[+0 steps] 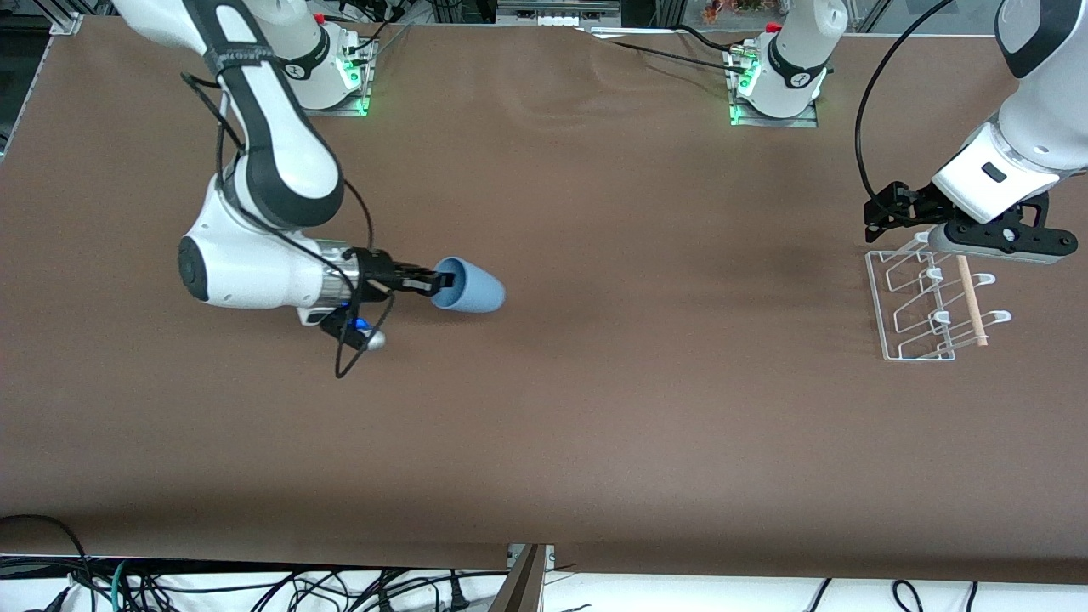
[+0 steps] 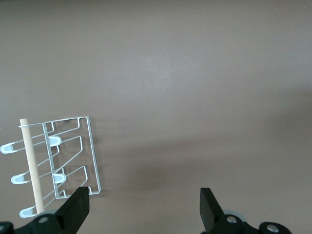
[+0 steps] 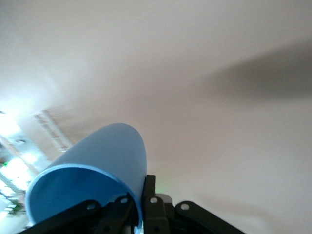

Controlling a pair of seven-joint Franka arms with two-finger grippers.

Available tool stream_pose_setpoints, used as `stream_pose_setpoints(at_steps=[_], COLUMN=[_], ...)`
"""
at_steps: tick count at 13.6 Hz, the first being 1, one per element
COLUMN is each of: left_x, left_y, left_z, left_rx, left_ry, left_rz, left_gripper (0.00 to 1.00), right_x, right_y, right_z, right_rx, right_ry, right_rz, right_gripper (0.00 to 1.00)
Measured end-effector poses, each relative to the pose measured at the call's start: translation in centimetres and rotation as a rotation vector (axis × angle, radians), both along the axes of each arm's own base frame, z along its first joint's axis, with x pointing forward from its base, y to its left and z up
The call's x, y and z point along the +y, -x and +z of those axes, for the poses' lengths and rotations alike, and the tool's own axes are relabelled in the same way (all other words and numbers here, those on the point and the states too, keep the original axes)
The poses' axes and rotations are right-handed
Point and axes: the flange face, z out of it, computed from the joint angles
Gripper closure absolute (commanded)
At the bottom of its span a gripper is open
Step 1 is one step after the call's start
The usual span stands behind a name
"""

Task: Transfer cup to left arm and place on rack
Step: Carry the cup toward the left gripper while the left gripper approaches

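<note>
While my right gripper (image 1: 440, 283) has its fingers clenched on the rim of the small light-blue plastic cup (image 1: 470, 286), held sideways over the table's middle, I'd carry it level toward the left gripper (image 2: 144, 204), fingers released, waiting over the white wire rack (image 1: 933, 304) near the table's edge; the cup's base stays hidden

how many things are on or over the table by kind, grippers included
light-blue tapered plastic cup: 1, held on its side by the shut right gripper
white wire drying rack with one pale wooden dowel: 1
grippers: 2, the left gripper open over the rack
total: 4
</note>
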Motion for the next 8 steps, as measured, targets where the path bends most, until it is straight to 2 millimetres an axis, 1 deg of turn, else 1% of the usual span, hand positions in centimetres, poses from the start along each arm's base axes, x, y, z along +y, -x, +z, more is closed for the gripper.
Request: stream_pose_setpoints(at_steps=[2,3,5,6,7,8], left_x=[-0.7,-1.4,-3.7,-5.1,-6.5,-7.6], left_y=[0.3,0.4,0.8,0.9,0.9,0.9], left_z=[-0.7,-1.3,-2.6,-3.3,-4.0,-4.5], left_rx=[0.047,0.076,0.143,0.166,0.181,0.192], left_ry=[0.029,0.057,0.117,0.143,0.171,0.203], left_rz=[-0.002,-0.005,-0.030,-0.069,-0.124,-0.169], left_gripper=[0.00,0.00,0.00,0.00,0.00,0.00], right_x=[4.5,6.8,11.8,13.8,15.2,16.1], right_y=[-0.2,0.0,0.9,1.5,1.9,2.2], right_z=[2.7,3.5,4.4,4.7,4.9,5.3], right_rx=[0.050,0.078,0.113,0.116,0.114,0.114], right_ry=[-0.044,-0.054,-0.056,-0.057,-0.060,-0.068], right_rz=[-0.081,-0.104,-0.154,-0.177,-0.196,-0.213], right_gripper=[1.00,1.00,1.00,1.00,1.00,1.00])
